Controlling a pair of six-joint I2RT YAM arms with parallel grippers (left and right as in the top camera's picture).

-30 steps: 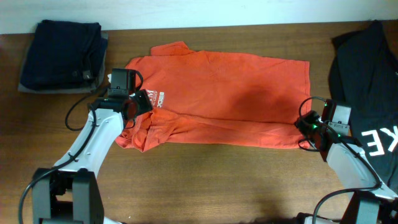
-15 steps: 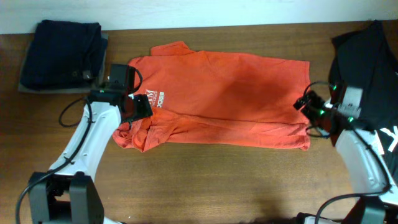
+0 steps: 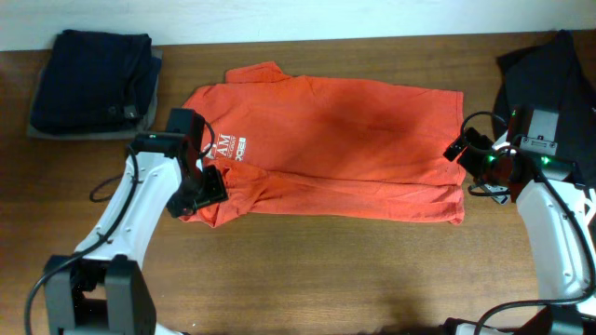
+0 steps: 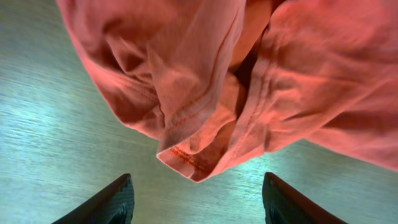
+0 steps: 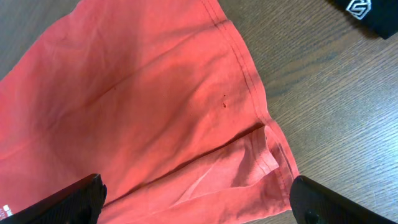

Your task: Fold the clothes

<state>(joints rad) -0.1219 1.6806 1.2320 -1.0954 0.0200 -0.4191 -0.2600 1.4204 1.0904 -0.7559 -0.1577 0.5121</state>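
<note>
The red-orange T-shirt lies across the table, folded lengthwise, white lettering at its left end. Its bunched sleeve hem shows in the left wrist view, its folded bottom hem in the right wrist view. My left gripper is open and empty over the shirt's near left corner; the fingers hover above bare table just short of the hem. My right gripper is open and empty over the shirt's right edge, its fingers spread wide above the cloth.
A stack of dark navy folded garments with a grey one sits at the back left. A black T-shirt with white letters lies at the right edge, partly under my right arm; its corner shows in the right wrist view.
Both grippers have let go of the shirt. The left gripper moved toward the near left corner. The right gripper moved up along the right edge, away from the near hem.
</note>
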